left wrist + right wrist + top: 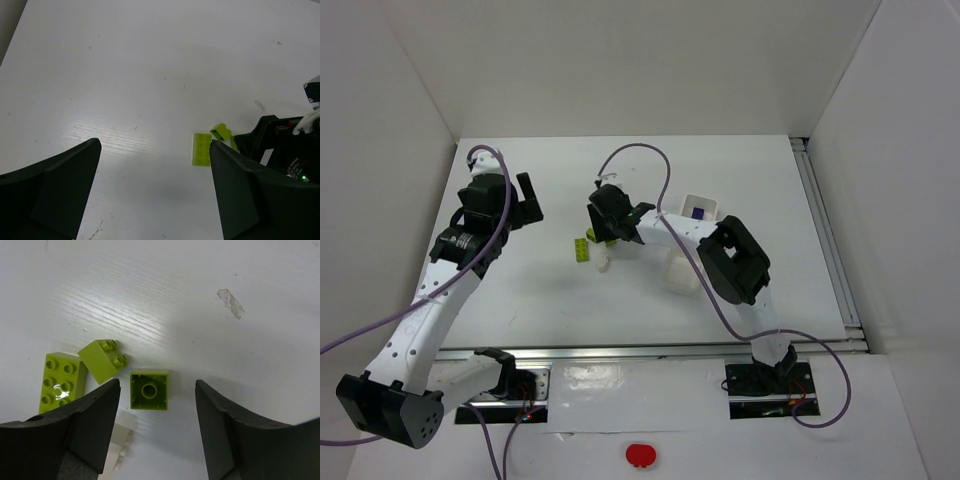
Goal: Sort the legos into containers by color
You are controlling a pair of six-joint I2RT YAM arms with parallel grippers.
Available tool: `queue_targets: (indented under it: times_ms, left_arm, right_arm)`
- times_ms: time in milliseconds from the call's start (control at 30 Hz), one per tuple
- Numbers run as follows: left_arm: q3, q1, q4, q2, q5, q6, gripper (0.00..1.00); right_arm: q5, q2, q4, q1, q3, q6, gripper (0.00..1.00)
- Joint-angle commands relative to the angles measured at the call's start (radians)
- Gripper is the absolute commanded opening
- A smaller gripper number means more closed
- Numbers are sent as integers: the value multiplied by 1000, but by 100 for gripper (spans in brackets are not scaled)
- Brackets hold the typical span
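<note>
Three lime-green legos lie close together on the table: a flat long one (60,381), a small one tipped on its side (102,360), and a small one upside down (149,390). My right gripper (157,384) hangs open just over them. The upside-down brick lies between its fingers, nearer the left one, touching neither. A whitish-cream lego (119,441) shows partly under the left finger. Two white containers are partly hidden under the right arm, and the far one holds a dark purple-blue lego (698,212). My left gripper (155,143) stands open and empty, left of the long green lego (201,148).
White walls close in the table at the back and on both sides. A metal rail (830,250) runs along the right edge. The right arm's black gripper body (280,150) crowds the green bricks in the left wrist view. Purple cables loop over both arms.
</note>
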Motion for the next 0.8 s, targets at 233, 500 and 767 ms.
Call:
queue_targets:
  times_ms: [233,500,767]
  left_arm:
    - [-9,-1,5,-20,-21,19,99]
    - [-9,-1,5,-20,-21,19,99]
    - [-18,-1,14,19,26,19,99]
  right_arm:
    - [3,76,-22,10,52,-14,58]
    - [84,-48,-31,19,0,-14,35]
    - [199,-465,-11,-59,-347,41,35]
